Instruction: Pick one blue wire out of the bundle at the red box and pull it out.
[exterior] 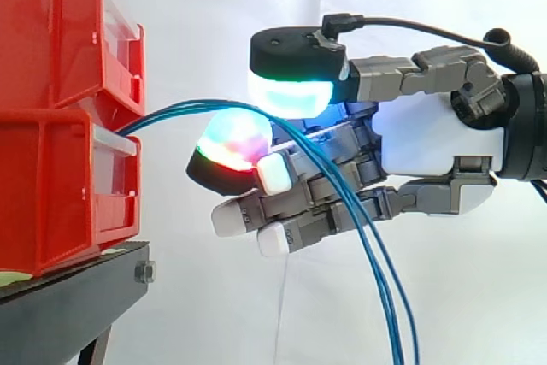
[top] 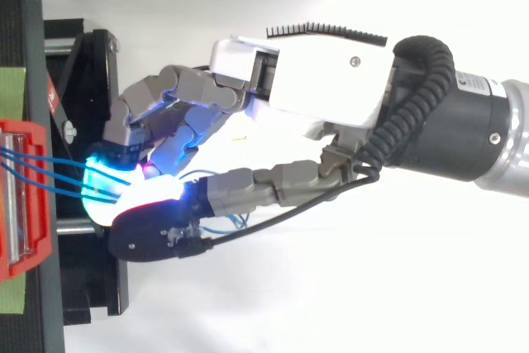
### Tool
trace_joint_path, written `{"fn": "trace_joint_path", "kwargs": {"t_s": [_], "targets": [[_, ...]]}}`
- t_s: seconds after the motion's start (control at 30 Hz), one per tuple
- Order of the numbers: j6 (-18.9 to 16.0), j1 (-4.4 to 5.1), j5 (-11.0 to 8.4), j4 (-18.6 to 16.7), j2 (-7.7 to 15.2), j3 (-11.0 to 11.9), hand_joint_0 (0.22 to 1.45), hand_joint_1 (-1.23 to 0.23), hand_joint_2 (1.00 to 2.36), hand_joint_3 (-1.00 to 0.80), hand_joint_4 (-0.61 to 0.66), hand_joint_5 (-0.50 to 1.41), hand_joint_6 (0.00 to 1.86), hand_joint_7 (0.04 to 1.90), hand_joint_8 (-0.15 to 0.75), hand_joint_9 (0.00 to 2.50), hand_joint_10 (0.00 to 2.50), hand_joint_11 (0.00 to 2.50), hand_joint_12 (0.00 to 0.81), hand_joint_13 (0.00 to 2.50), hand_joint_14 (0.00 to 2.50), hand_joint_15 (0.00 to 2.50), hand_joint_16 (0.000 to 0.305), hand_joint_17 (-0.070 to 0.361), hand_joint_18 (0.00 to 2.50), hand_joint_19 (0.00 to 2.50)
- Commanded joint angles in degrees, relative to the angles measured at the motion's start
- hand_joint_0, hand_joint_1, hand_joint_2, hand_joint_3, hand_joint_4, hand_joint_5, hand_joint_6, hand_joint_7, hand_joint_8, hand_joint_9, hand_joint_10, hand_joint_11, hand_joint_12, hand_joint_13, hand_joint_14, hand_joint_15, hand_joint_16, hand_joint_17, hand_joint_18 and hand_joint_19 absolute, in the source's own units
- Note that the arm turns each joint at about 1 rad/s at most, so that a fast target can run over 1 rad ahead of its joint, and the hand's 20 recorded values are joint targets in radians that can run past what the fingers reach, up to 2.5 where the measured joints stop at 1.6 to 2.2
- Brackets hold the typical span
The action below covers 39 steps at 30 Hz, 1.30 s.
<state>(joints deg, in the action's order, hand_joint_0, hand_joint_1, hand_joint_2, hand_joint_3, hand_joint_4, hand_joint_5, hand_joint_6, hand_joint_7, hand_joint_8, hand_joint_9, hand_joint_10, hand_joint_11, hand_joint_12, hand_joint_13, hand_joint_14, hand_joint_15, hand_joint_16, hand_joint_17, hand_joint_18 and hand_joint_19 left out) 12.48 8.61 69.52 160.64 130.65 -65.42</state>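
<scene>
Several blue wires (exterior: pixel 173 110) run from the lower red bin (exterior: pixel 51 185) to the hand (exterior: pixel 423 138). They are pinched between its cyan pad (exterior: pixel 291 96) and a curled finger's pad below, then hang down past the fingers.

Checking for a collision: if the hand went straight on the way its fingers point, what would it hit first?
Probably the front of the lower bin, which is level with the hand; the wires it pinches lead there too.

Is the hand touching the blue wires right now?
Touching. Side view: the hand's glowing pads close on the blue wires from above and below, just off the red box.
</scene>
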Motion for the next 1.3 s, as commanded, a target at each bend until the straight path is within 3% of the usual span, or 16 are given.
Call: {"fn": "trace_joint_path", "kwargs": {"t_s": [0.0, 0.17, 0.37, 0.53, 0.7, 1.27], "targets": [[0.0, 0.0, 0.0, -0.1, 0.0, 0.0, 0.58, -0.58, 1.0, -0.15, 0.27, -0.09, 0.75, 0.92, 0.314, 1.03, 0.02, 0.46, 0.412, 0.6, 0.01, 0.31, 0.069, 0.156, 0.49, 0.54], [0.0, 0.0, 0.0, 0.0, 0.0, 0.0, 0.58, -0.63, 1.0, -0.1, 0.25, -0.09, 0.73, 0.92, 0.325, 1.03, 0.02, 0.49, 0.416, 0.61, 0.01, 0.31, 0.07, 0.156, 0.5, 0.54], [0.0, 0.0, 0.0, 0.0, 0.0, 0.0, 0.59, -0.75, 1.01, -0.08, 0.26, -0.14, 0.83, 0.76, 0.317, 0.99, 0.02, 0.56, 0.407, 0.6, 0.01, 0.31, 0.067, 0.15, 0.5, 0.53], [0.0, 0.0, 0.0, 0.0, 0.0, 0.0, 0.62, -0.81, 1.01, -0.07, 0.19, -0.16, 0.87, 0.69, 0.292, 0.94, 0.02, 0.6, 0.381, 0.58, 0.01, 0.33, 0.061, 0.137, 0.47, 0.53], [0.0, 0.0, 0.0, 0.0, 0.0, 0.0, 0.63, -0.85, 1.02, -0.08, 0.23, -0.17, 0.89, 0.67, 0.274, 0.89, 0.02, 0.6, 0.372, 0.57, 0.01, 0.34, 0.059, 0.133, 0.45, 0.53], [-0.1, 0.0, 0.09, 0.0, 0.0, 0.0, 0.63, -0.88, 1.0, -0.45, 0.23, -0.16, 0.87, 0.72, 0.266, 0.91, 0.02, 0.6, 0.351, 0.57, 0.02, 0.34, 0.055, 0.123, 0.44, 0.55]]}}
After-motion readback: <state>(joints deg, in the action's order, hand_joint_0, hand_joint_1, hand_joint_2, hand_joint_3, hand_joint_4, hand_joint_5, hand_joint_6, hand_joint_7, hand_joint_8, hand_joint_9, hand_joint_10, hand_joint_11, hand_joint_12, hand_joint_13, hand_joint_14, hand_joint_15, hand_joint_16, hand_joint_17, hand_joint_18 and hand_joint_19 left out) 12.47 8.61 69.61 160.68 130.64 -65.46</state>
